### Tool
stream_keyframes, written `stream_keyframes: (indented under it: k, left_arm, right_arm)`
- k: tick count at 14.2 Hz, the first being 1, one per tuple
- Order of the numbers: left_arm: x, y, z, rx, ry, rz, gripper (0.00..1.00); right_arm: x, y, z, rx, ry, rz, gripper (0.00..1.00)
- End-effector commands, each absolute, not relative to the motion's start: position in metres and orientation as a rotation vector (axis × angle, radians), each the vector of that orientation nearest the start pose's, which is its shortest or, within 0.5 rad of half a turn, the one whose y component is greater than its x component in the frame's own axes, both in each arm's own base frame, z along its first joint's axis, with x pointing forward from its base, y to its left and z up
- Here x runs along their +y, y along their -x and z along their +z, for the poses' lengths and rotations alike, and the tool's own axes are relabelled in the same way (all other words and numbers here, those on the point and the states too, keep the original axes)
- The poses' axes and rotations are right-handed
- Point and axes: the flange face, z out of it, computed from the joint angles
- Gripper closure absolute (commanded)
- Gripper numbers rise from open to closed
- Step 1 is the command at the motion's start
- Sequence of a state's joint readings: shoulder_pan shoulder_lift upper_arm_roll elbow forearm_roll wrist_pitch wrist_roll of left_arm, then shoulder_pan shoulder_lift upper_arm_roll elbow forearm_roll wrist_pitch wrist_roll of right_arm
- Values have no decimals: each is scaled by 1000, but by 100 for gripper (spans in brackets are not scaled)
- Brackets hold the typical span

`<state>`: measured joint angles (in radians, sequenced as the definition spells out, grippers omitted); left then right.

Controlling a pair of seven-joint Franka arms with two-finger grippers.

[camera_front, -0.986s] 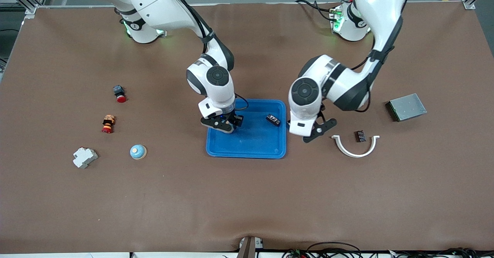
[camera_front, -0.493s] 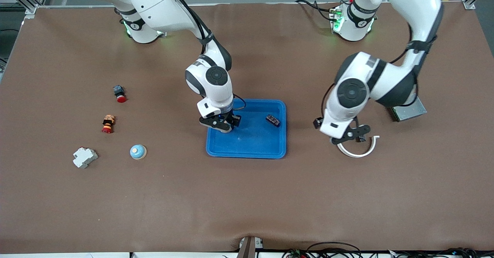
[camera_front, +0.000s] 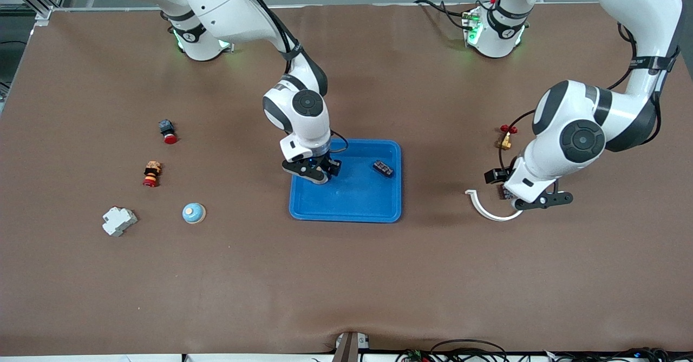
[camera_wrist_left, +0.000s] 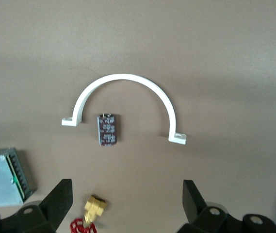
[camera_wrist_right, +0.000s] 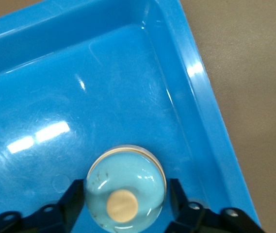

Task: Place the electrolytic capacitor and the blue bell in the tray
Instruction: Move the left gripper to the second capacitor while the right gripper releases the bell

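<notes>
My right gripper (camera_wrist_right: 123, 213) is in the tray (camera_wrist_right: 40, 116), fingers flanking the blue bell (camera_wrist_right: 125, 187), seemingly parting. I should lift straight up. Left gripper (camera_wrist_left: 125, 206), spread wide, is still moving above the capacitor (camera_wrist_left: 107, 130).

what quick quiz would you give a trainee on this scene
1. True or false: the left gripper is shut.
2. The blue bell at the right gripper is: A in the tray; B on the bare table; C on the white bracket.
3. What lies on the table inside the white bracket's curve?

Key: 1 false, it is open. 2 A. 3 the dark capacitor.
</notes>
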<state>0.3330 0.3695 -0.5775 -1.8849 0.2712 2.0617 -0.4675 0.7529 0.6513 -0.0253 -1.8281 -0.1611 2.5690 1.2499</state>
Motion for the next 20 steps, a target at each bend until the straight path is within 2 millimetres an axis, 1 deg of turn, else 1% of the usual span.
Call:
stream_keyframes:
  k: [1, 2, 3, 4, 5, 6, 7, 8, 9, 10, 11, 13, 14, 16, 18, 19, 20]
  left_arm:
    - [-96, -592, 312, -77, 3079, 94, 0]
    - [-84, -593, 302, -40, 3071, 81, 0]
    - [-77, -595, 293, -21, 3061, 76, 0]
    - [-74, -597, 282, 4, 3057, 71, 0]
    - [-70, -599, 273, 13, 3060, 55, 0]
    - [-64, -601, 267, -2, 3070, 55, 0]
    - [-62, -602, 265, -17, 3072, 59, 0]
    - [-61, -602, 261, -28, 3075, 70, 0]
    - [-61, -602, 254, -37, 3082, 86, 0]
    - [-63, -601, 250, -52, 3086, 97, 0]
    - [-62, -601, 243, -78, 3089, 116, 0]
    - [-66, -599, 232, -133, 3094, 140, 0]
    - [-68, -599, 228, -151, 3099, 139, 0]
    - [-69, -599, 223, -167, 3103, 143, 0]
    - [-68, -596, 218, -169, 3103, 159, 0]
    - [-68, -595, 213, -171, 3106, 172, 0]
    - [-67, -595, 211, -173, 3107, 179, 0]
  right_arm:
    - [443, -487, 188, 611, 3054, -245, 0]
    - [444, -489, 191, 610, 3055, -246, 0]
    - [447, -491, 198, 608, 3046, -247, 0]
    - [445, -492, 207, 618, 3056, -238, 0]
    - [447, -496, 227, 627, 3067, -233, 0]
    - [445, -501, 241, 606, 3093, -222, 0]
    - [437, -509, 254, 528, 3132, -205, 0]
    - [422, -519, 269, 431, 3149, -167, 0]
    - [403, -531, 281, 357, 3129, -104, 0]
    - [387, -536, 285, 237, 3127, -44, 0]
    - [369, -542, 284, 123, 3137, -31, 0]
    - [326, -561, 281, 44, 3142, -32, 0]
    - [313, -563, 278, -17, 3134, -54, 0]
    - [275, -570, 269, -120, 3123, -94, 0]
    - [243, -572, 263, -215, 3130, -77, 0]
    - [221, -577, 260, -249, 3132, -68, 0]
    - [204, -581, 257, -299, 3129, -73, 0]
